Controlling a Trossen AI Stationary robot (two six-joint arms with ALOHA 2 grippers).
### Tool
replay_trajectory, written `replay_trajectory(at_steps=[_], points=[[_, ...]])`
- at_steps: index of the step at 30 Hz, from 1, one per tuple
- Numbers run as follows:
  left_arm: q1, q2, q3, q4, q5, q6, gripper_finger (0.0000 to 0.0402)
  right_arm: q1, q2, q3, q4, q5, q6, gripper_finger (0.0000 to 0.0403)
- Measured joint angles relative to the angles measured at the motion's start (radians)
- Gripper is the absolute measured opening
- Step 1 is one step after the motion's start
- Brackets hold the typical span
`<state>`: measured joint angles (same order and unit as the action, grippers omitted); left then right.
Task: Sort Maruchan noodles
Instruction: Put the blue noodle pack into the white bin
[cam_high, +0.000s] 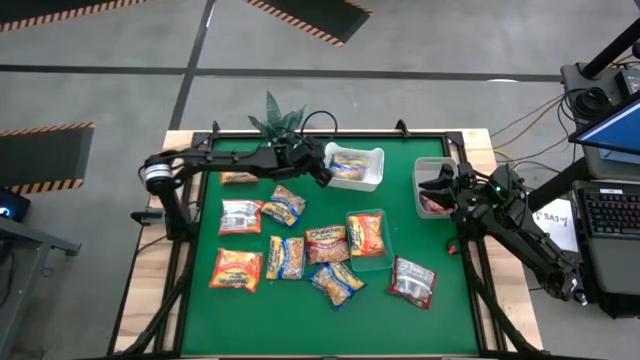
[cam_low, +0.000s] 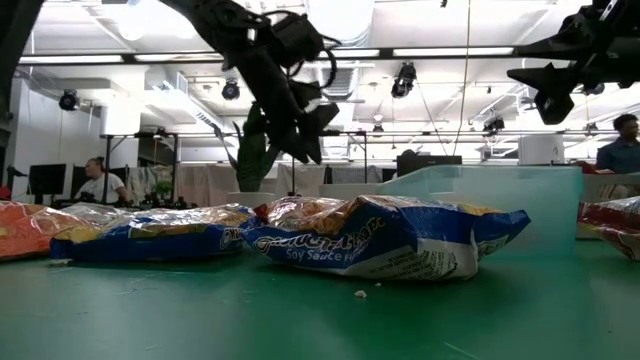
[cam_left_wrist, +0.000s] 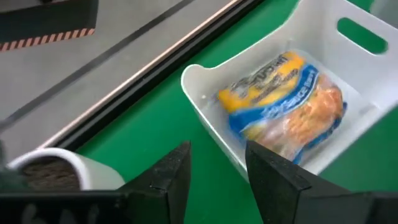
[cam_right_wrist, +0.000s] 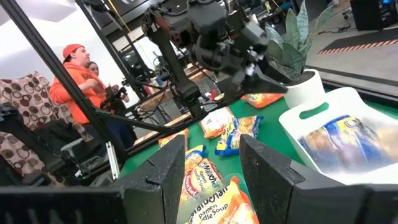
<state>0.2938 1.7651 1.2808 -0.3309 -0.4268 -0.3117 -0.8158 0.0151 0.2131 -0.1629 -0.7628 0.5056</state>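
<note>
While the left claw (cam_high: 322, 172) hangs just beside the white tub (cam_high: 372, 180) with its fingers parted and nothing between them, a yellow-and-blue noodle packet (cam_left_wrist: 283, 106) lies inside the tub just ahead of it. So I'd say the drop is done, and the smart move is to lift clear of the tub rim before swinging out to the loose packets (cam_high: 300, 250) on the green desk (cam_high: 200, 320), well away from the claw. The right claw (cam_high: 440, 186) hovers over the grey bin (cam_high: 422, 165), fingers apart, holding nothing I can see. A reddish packet seems to sit in that bin, but the arm covers most of it. Can't read flavours on the far packets, and the clear tray (cam_high: 385, 262) is hard to pick out.
</note>
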Motion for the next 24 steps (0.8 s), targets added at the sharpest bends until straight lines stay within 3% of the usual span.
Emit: replay_trajectory(at_steps=[3, 9, 11, 17, 21, 24], points=[[-0.011, -0.056, 0.0, -0.051, 0.074, 0.07, 0.0135, 0.0, 0.0, 0.0, -0.009, 0.003, 0.0, 0.0141], [-0.056, -0.133, 0.0, -0.261, 0.383, 0.119, 0.0135, 0.0, 0.0, 0.0, -0.015, 0.004, 0.019, 0.0141], [-0.081, -0.137, 0.0, -0.357, 0.423, 0.115, 0.0135, 0.0, 0.0, 0.0, -0.018, 0.004, 0.019, 0.0141], [-0.131, -0.13, -0.022, -0.578, 0.367, -0.002, 0.0139, 0.0, 0.0, 0.0, -0.021, 0.004, 0.035, 0.0141], [-0.13, -0.132, -0.065, -0.615, 0.344, -0.076, 0.0161, 0.0, 0.001, 0.0, -0.025, 0.004, 0.035, 0.0141], [-0.131, -0.132, -0.091, -0.624, 0.255, -0.09, 0.0185, 0.0, 0.001, 0.0, -0.038, 0.005, 0.034, 0.0141]])
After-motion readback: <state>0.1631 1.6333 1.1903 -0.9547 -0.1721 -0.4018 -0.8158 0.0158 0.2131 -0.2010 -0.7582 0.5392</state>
